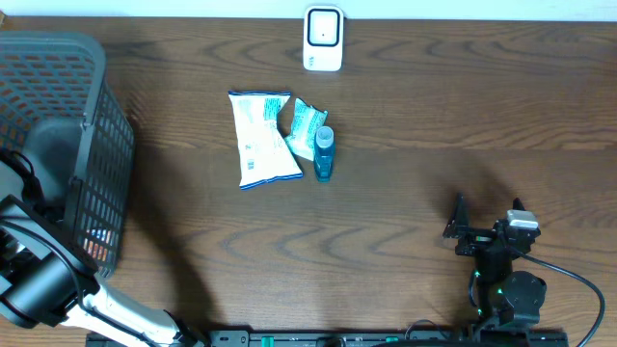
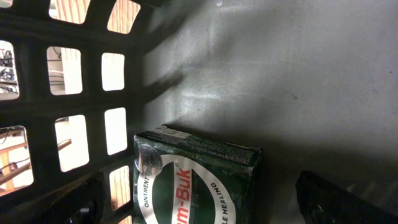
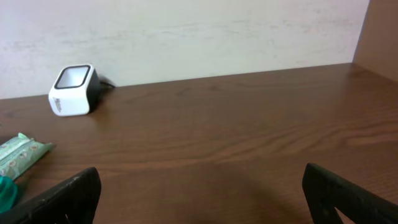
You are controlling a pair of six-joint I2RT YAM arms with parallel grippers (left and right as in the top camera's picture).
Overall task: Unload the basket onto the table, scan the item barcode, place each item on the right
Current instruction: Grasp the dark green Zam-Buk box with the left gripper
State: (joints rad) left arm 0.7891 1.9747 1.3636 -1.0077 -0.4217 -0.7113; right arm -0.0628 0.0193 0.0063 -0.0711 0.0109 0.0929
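Note:
In the left wrist view a dark green ointment box with a white ring label lies on the floor of the black basket. My left gripper is open around it, each finger standing apart from the box. The white barcode scanner stands at the table's far edge, also seen as the scanner. On the table lie a white packet, a small teal packet and a blue bottle. My right gripper rests open and empty near the front right, its jaws wide over bare wood.
The basket fills the table's left side, with my left arm reaching into it from the front. The basket's grid wall stands close on the left of the box. A cable runs from the right arm.

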